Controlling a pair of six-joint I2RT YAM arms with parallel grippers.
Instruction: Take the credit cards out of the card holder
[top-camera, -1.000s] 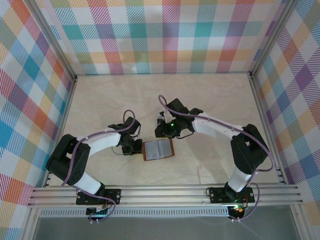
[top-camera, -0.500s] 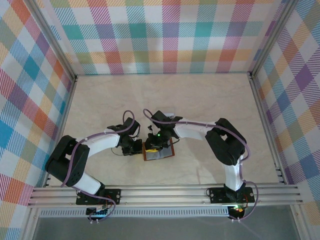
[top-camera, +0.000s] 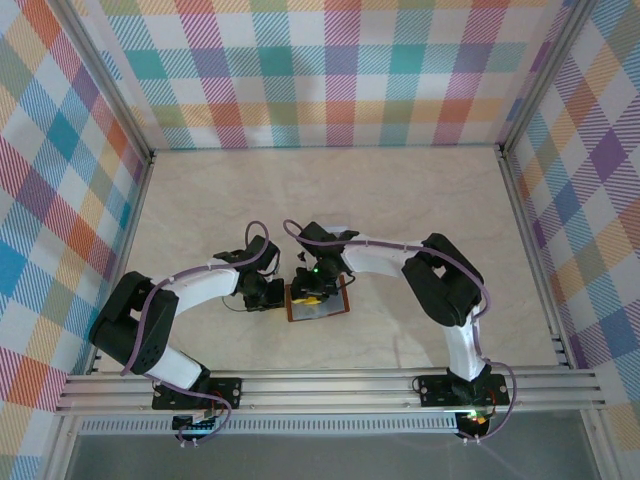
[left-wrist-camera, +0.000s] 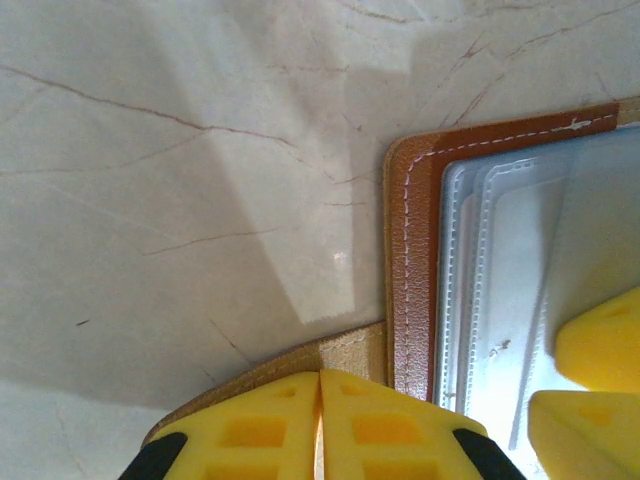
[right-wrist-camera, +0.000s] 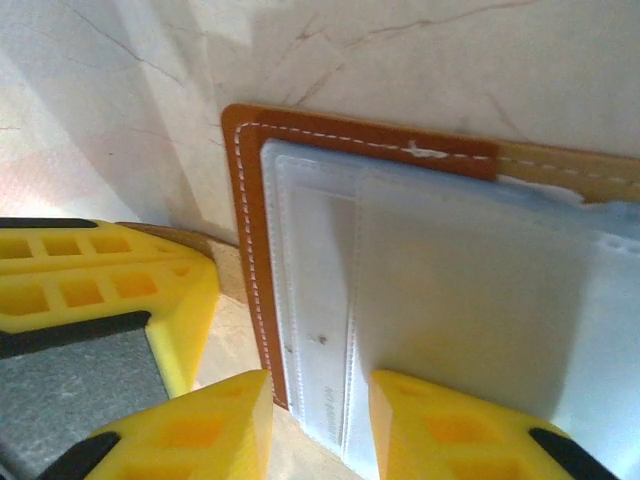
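Note:
The brown leather card holder lies open on the table, greyish lining up. The credit cards are tucked in its stitched pale slots, and I cannot tell them apart from the lining. My left gripper is shut, its fingertips resting on the tan snap tab at the holder's left edge. My right gripper is open and low over the holder's corner. One finger is off the leather edge and the other is on the lining.
Pale marbled tabletop surrounds the holder, with room at the back and on both sides. Checked walls and aluminium frame posts close the workspace in. The two grippers sit close together at the holder's left end.
My right arm swung left and came down from behind the holder onto its left part, and its jaws stand a little wider. The left gripper stayed on the tab.

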